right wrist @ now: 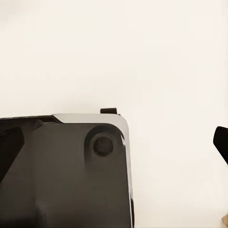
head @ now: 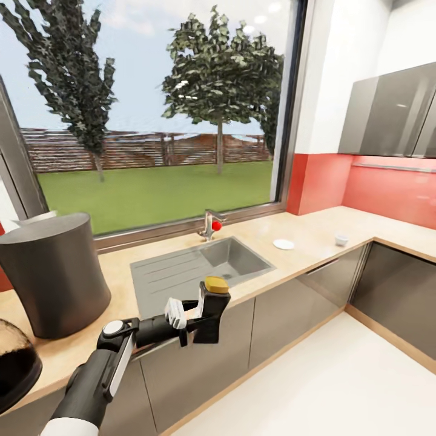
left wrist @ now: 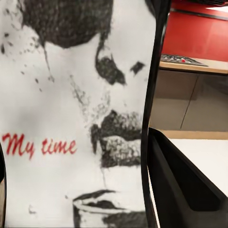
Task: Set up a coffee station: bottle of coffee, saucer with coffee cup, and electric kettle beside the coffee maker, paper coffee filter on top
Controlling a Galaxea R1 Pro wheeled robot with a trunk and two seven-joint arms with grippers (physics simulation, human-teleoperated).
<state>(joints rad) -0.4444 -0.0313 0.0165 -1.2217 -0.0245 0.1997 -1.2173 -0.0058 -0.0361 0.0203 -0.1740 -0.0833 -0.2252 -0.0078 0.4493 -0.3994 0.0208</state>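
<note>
My left gripper [head: 195,316] is shut on the bottle of coffee [head: 213,310], a dark bottle with a yellow cap, held upright in the air in front of the countertop [head: 315,233] edge by the sink. Up close, its white label [left wrist: 71,118] reads "My time", with a dark finger [left wrist: 183,190] beside it. The coffee maker [head: 54,275] stands at the left on the countertop, and the electric kettle [head: 15,363] sits at the lower left edge. The saucer [head: 283,244] and the coffee cup [head: 341,239] lie apart, right of the sink. The paper coffee filter shows at the top of the coffee maker. My right gripper [right wrist: 114,147] is open over white floor.
A steel sink [head: 200,266] with a faucet [head: 209,225] is set into the countertop below a large window. Dark grey cabinets [head: 290,309] run under the counter and turn the corner at the right. The white floor [head: 339,387] lies open to the right. A dark part of the robot [right wrist: 61,175] is below my right wrist.
</note>
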